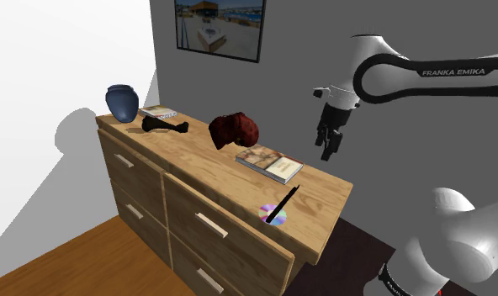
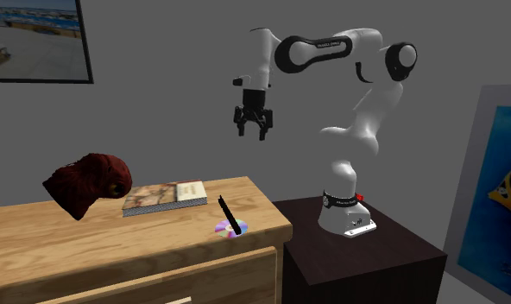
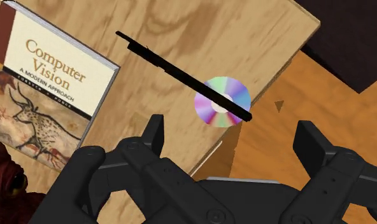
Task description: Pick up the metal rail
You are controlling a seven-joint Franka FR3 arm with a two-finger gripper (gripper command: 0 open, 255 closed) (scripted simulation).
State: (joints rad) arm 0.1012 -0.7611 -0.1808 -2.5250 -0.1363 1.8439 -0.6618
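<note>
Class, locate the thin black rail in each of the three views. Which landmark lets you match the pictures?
Shoulder view: the black rail lies lower middle, at the dresser end nearest the arm.
Second exterior view: rail below centre, near the dresser's right front corner.
Wrist view: rail ahead of the open tool, beside the book.
Shared landmark: the rainbow disc under one end of the rail.

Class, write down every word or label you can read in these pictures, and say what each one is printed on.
"FRANKA EMIKA": on the dark band of the white arm, shoulder view.
"Computer Vision" and "A MODERN APPROACH": on the cover of the book, wrist view.
The small line under that title: too small to read.
</note>
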